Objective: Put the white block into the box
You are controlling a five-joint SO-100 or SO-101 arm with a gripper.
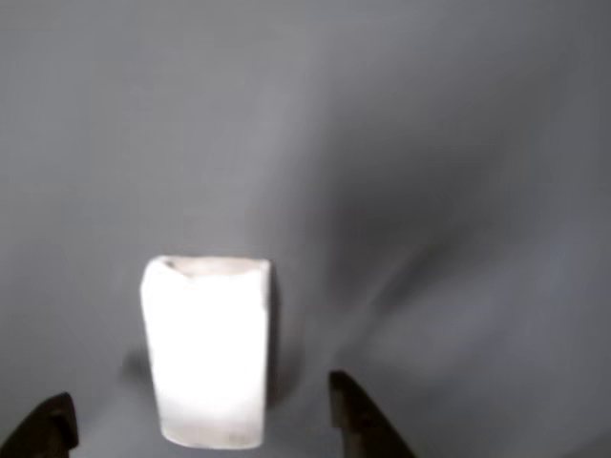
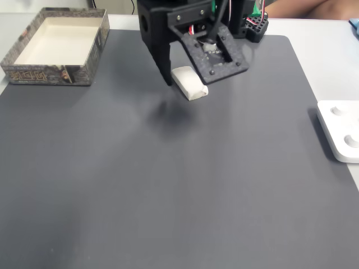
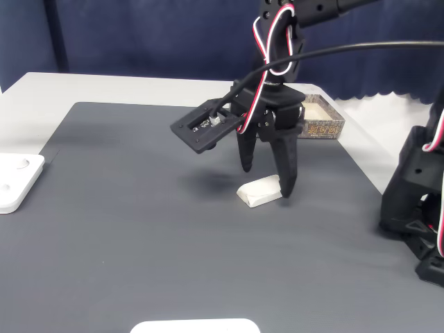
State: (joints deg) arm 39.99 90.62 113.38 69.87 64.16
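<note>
The white block (image 2: 189, 83) lies flat on the dark grey mat (image 2: 168, 185), toward twelve o'clock of the mat in a fixed view, its long side slanting. In the other view the white block (image 1: 206, 350) appears between two dark fingertips (image 1: 358, 415), with bare mat showing on both sides of it (neither tip touches it there). The gripper (image 3: 267, 182) stands over the block with its jaws spread wide, holding nothing; in a fixed view one finger (image 3: 286, 170) comes down just beside the block's end (image 3: 260, 191), and whether it touches the block I cannot tell.

The box (image 2: 56, 46) sits at about ten o'clock of the mat in a fixed view, well apart from the block, its cream inside bare. A white device with round dents (image 2: 342, 130) lies off the mat's edge at three o'clock.
</note>
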